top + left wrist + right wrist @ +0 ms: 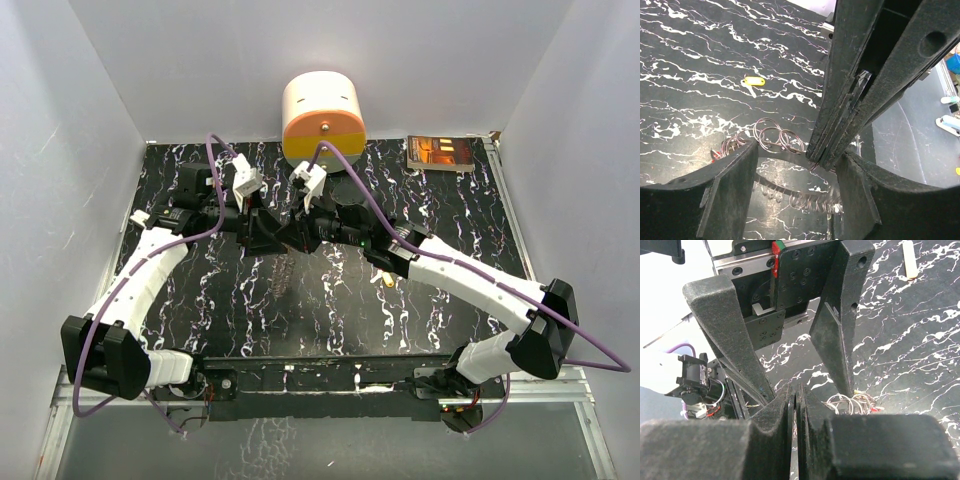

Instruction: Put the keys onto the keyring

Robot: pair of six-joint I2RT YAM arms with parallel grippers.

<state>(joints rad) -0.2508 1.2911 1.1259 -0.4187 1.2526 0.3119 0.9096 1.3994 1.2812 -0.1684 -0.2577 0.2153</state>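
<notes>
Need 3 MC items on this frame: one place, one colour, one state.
1. The yellow-headed key lies: A on bare tabletop, apart from the keyring; B threaded on it; C gripped by a tool.
2. Front face of the round container: A blue; B green; C orange.
3. The right tool is: A wide open; B shut; C out of view.
Answers: 1A, it sits alone on the marble beyond the rings; 2C, orange face below the cream top; 3B, its fingers press together.
</notes>
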